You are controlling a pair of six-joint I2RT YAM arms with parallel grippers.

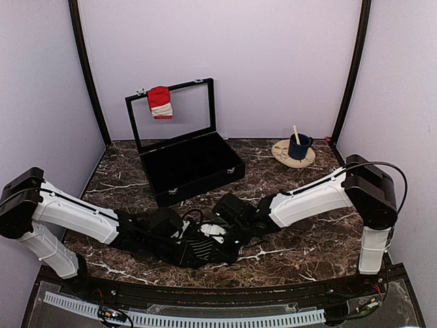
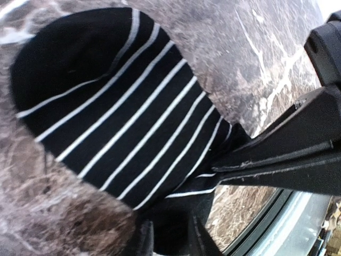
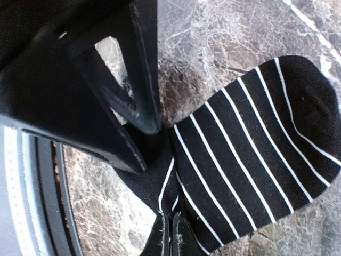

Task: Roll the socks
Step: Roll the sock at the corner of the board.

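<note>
Black white-striped sock [image 3: 250,144] pinched in closed right gripper [image 3: 170,226]; left gripper [image 2: 170,234] slightly parted around it

Top external: fixed high behind the arm bases, tilted down and forward across the dark white-veined marble tabletop [image 1: 300,249], wide and far. Both wrist views: very close, aimed down at the black fabric sock with thin white stripes [image 2: 122,112] [image 3: 250,149], from left and right. Shared by all three: that sock on marble.
</note>
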